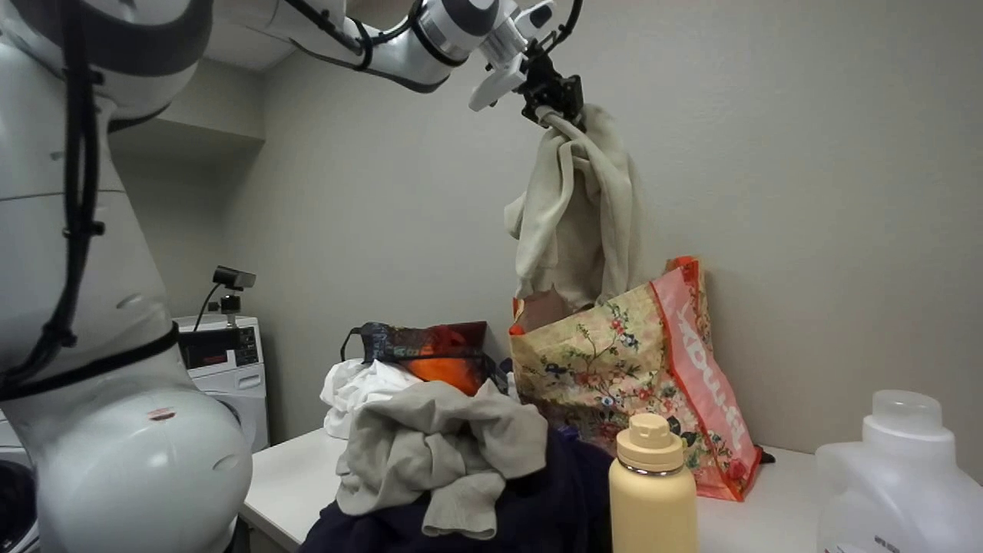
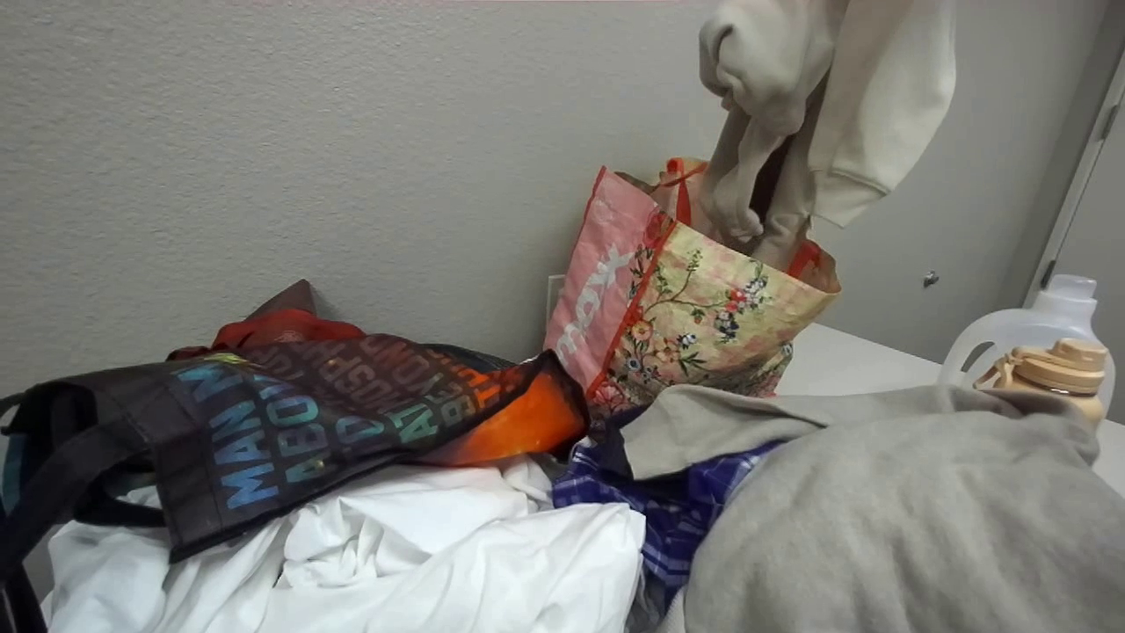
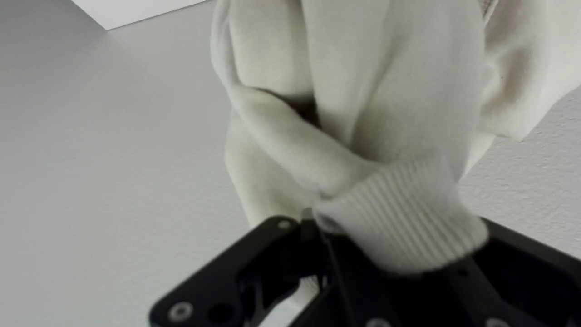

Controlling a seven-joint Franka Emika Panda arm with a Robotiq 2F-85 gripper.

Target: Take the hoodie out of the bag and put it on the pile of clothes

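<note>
A light beige hoodie (image 1: 580, 223) hangs from my gripper (image 1: 564, 115) above the floral bag (image 1: 599, 361). In an exterior view, lower parts of the hoodie (image 2: 888, 97) reach into the mouth of the bag (image 2: 712, 308), while one sleeve hangs outside. In the wrist view the gripper (image 3: 315, 222) is shut on the hoodie (image 3: 363, 91); a ribbed cuff lies over the fingers and partly hides them. The pile of clothes has a grey garment (image 1: 445, 438) on top of dark navy cloth (image 1: 572, 491). The grey garment also shows large in an exterior view (image 2: 914, 510).
White clothes (image 2: 457, 554) and a dark printed bag (image 2: 352, 422) lie beside the pile. A yellow bottle (image 1: 653, 491) and a translucent jug (image 1: 895, 484) stand near the floral bag. A wall (image 1: 829, 192) rises behind the white table (image 1: 296, 468).
</note>
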